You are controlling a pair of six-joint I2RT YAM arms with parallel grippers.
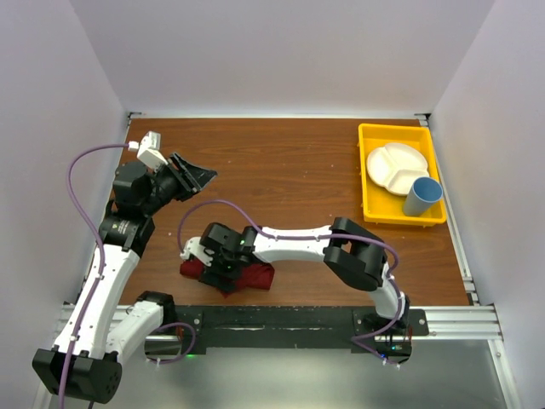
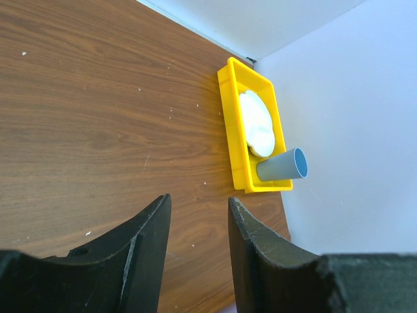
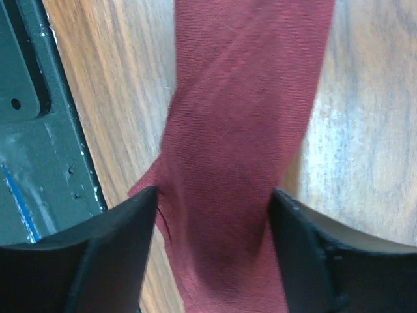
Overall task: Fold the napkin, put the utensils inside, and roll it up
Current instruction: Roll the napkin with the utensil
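Napkin [image 3: 247,98] in narrow band at near edge of worktop [image 1: 298,170]. My right tool [image 3: 214,195] straddles it, fingers against both sides; can't tell if clamped. Left tool [image 2: 199,202] open, empty, above worktop.

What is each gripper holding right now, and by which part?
Left gripper: nothing, open. Right gripper straddles the napkin across its width; whether it grips cannot be told.

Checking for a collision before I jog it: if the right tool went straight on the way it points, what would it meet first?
The napkin: it lies between the right tool's fingers, seemingly right ahead, with the table under it.
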